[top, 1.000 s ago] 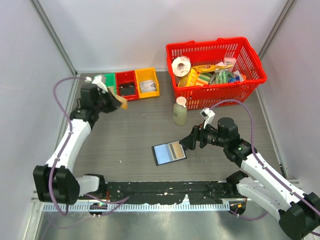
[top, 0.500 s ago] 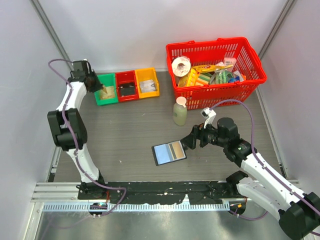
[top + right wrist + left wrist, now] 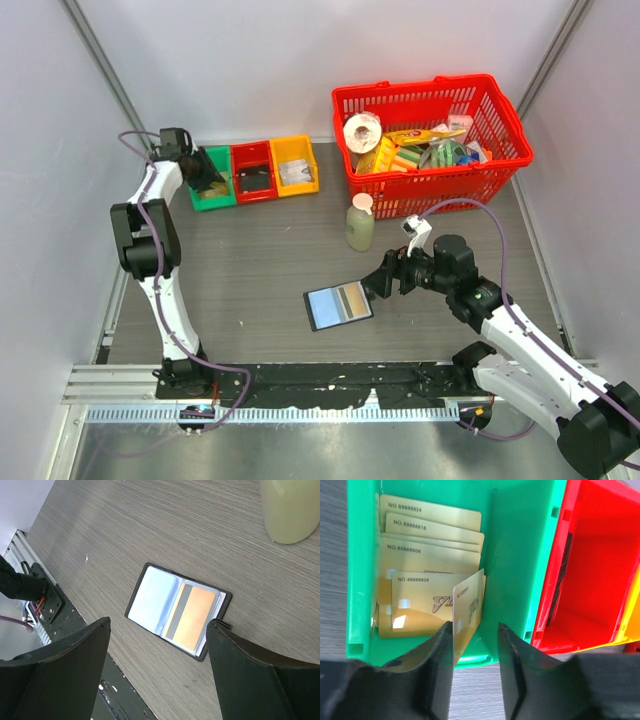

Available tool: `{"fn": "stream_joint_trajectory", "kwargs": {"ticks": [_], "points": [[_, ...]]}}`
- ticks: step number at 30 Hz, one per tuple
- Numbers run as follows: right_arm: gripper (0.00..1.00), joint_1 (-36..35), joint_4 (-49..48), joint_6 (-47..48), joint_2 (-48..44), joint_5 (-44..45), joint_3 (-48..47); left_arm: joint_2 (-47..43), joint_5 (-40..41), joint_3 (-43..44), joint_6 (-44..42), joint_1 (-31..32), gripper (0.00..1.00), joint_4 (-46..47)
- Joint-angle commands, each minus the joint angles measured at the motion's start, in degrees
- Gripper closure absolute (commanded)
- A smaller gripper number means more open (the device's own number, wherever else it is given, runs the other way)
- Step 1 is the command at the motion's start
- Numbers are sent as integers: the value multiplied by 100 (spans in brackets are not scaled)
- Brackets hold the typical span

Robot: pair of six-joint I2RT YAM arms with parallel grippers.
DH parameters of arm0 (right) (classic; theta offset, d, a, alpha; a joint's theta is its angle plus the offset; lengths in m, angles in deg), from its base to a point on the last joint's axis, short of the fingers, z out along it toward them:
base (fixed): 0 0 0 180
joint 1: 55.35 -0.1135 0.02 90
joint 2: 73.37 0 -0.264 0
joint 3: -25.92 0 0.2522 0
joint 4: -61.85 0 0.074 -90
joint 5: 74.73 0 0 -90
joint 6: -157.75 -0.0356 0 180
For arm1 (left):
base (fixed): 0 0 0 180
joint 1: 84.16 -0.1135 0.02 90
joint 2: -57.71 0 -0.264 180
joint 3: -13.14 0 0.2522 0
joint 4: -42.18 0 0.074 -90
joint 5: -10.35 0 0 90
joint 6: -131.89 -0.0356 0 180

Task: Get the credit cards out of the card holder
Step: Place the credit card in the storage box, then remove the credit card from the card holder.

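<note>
Card holder (image 3: 150, 597) is noted lying open and flat on the table (image 3: 125, 530), inner faces up, near the pale bottle (image 3: 290, 510) but apart from it. One face is bare pale blue. In the other an orange card (image 3: 195, 617) with a grey stripe is seated.

The opened holder's long axis is taken to run roughly left to right in the top view, slightly skewed. The orange card's long axis lies parallel to the fold, across that line. The edge on which the pocket opens cannot be told.

The right gripper (image 3: 158, 624) is held above the holder, jaws spread wide, with nothing in them.

Gold cards (image 3: 427, 555) are seen overlapped in the green tray (image 3: 515, 555). One more, the upright card (image 3: 468, 607), stands on edge between the fingers of the left gripper (image 3: 475, 630). It leans at one finger. The jaws stand far wider than its thickness, so it is judged let go, not clamped.

Step judged: a card being dropped into the tray, with one card left in the holder. For the next move the holder would need to be steadied. The orange card would then be pinched at an exposed edge and drawn out along its pocket.
</note>
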Motion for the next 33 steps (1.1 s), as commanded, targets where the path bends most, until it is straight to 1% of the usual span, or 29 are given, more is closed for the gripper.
{"fn": "stream_joint_trajectory", "kwargs": {"ticks": [1,5,7,9,12,16,18,19,22,25,26,27,28,30,32,33], "points": [[19,-18,-45,116,-32,148,-157,-232,264,388,-44,-18,52,-155],[19,-18,52,98,-119,236,-201,-679,800,256,-175,-18,36,-393],[19,-27,78,98,-155,314,-202,-987,994,195,-219,-10,30,-551],[20,-18,96,81,-190,429,-167,-1285,1153,72,-237,17,28,-691],[20,-18,96,2,-120,491,-105,-1856,1416,-226,-237,227,25,-902],[20,-44,26,-130,65,508,-113,-2857,1452,-1095,-80,692,22,-973],[20,-114,34,-174,153,587,-183,-3481,1452,-1727,26,1131,21,-816],[20,-150,52,-174,222,718,-219,-3815,1652,-2069,122,1377,20,-737],[20,-386,201,-218,407,1043,-420,-4686,1759,-3072,333,2141,21,-411],[21,-747,324,-236,705,1491,-614,-5231,1890,-3583,492,2906,22,-498],[21,-991,394,-236,776,1780,-710,-5390,1935,-3776,605,3178,23,-499],[22,-1107,447,-253,942,1913,-781,-5635,2040,-3943,711,3538,24,-490],[24,-1352,526,-270,1022,2193,-903,-5812,2163,-4136,825,3681,25,-490],[27,-1616,553,-376,1399,2484,-1036,-6137,2269,-4497,1150,4241,28,-368],[30,-1776,536,-490,1715,2530,-1133,-6348,2340,-4805,1475,4690,30,-192],[32,-1819,518,-595,1848,2730,-1177,-6410,2366,-4954,1625,4910,31,-87]]}}
